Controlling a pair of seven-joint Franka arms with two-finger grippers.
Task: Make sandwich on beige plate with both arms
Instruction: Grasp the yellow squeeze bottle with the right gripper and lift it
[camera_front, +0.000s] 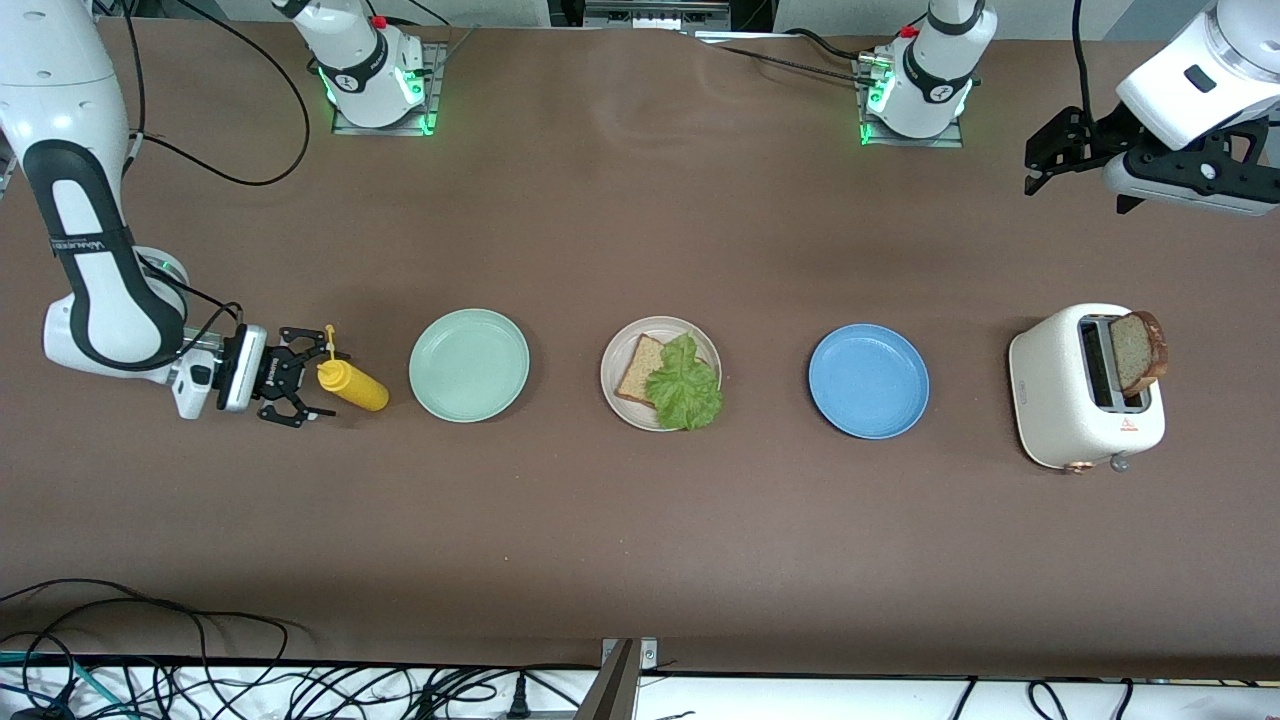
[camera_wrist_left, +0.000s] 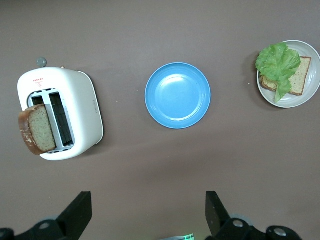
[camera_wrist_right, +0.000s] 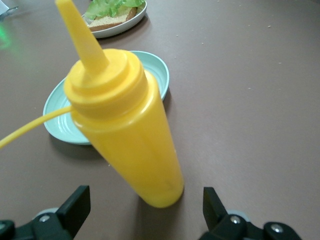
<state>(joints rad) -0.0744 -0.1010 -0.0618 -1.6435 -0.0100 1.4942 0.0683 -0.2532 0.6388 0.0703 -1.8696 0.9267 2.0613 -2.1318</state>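
The beige plate (camera_front: 612, 352) sits mid-table and holds one bread slice (camera_front: 636, 368) with a ruffled lettuce leaf (camera_front: 687, 385) lying on it. A second toasted slice (camera_front: 1140, 352) sticks up out of the white toaster (camera_front: 1060, 390) at the left arm's end. My left gripper (camera_front: 1040, 165) hangs open and empty, high over the table past the toaster. Its wrist view looks down on the toaster (camera_wrist_left: 75, 100), the toast (camera_wrist_left: 36, 129) and the beige plate (camera_wrist_left: 295, 100). My right gripper (camera_front: 312, 380) is low and open, its fingers just short of a yellow squeeze bottle (camera_wrist_right: 125, 125), not touching it.
A mint-green plate (camera_front: 469, 364) lies between the yellow bottle (camera_front: 355, 386) and the beige plate. A blue plate (camera_front: 868, 380) lies between the beige plate and the toaster. Cables trail along the table edge nearest the front camera.
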